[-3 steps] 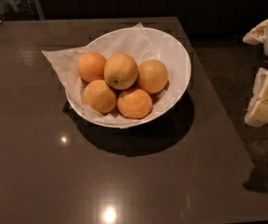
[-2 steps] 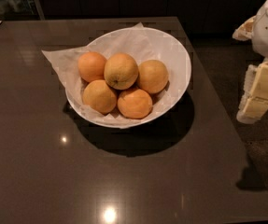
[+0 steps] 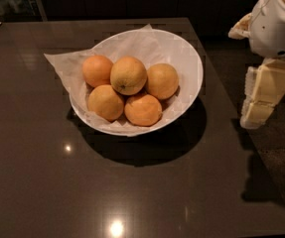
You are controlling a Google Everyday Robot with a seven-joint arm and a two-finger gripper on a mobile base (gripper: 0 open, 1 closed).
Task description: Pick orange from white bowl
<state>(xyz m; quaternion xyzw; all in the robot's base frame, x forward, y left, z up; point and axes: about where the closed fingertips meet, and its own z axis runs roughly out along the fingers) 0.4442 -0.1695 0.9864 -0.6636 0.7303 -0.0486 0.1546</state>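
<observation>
Hand (image 3: 257,108) is seen at the right edge of the view, just past the tabletop (image 3: 132,192) and well apart from the white bowl (image 3: 191,68); it is wide open. The orange (image 3: 128,75) is piled on four deeper-orange fruits (image 3: 143,109) inside the bowl, which is lined with crinkled paper (image 3: 62,63).

No legible text, label, brand or number on anything in view, gripper (image 3: 256,114) unmarked cream, at three o'clock from the white bowl (image 3: 189,66), apart from it, beside the dark table (image 3: 132,192).
</observation>
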